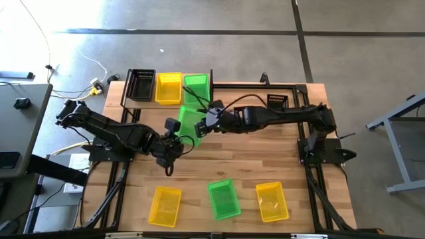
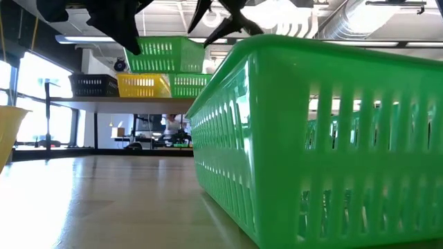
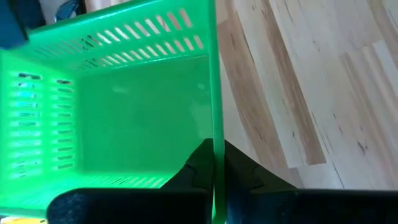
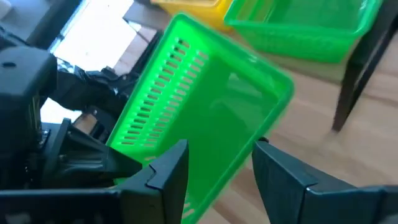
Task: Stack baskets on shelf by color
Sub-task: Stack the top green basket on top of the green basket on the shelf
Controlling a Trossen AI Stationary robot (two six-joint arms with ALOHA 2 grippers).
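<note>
A bright green basket [image 1: 189, 125] hangs in the air over the table's middle, between both arms. My left gripper [image 1: 174, 143] is shut on it from the left. My right gripper [image 4: 217, 155] is open, one finger on either side of the basket's corner [image 4: 208, 196]. On the shelf [image 1: 136, 101] at the far left stand a black basket [image 1: 141, 85], a yellow basket [image 1: 168, 87] and a green basket [image 1: 197, 88]. In the low view the lifted basket [image 2: 166, 54] floats above that row. Two yellow baskets [image 1: 165, 204] [image 1: 272, 201] and a green one [image 1: 224, 199] rest on the near tabletop. My left gripper [image 3: 214, 149] pinches the lifted green basket's side wall at its rim [image 3: 214, 124], one finger [image 3: 189, 171] inside the basket and the other outside. The basket is lifted clear of the table. My right gripper stands open around the basket's corner; whether its fingers [image 4: 168, 171] touch it, I cannot tell.
A black basket [image 1: 277, 101] sits at the far right behind the right arm. The shelf's black upright [image 4: 351, 81] stands close to the right gripper. Bare wood lies between the arms and the near row of baskets. A desk and cables lie off the table's left.
</note>
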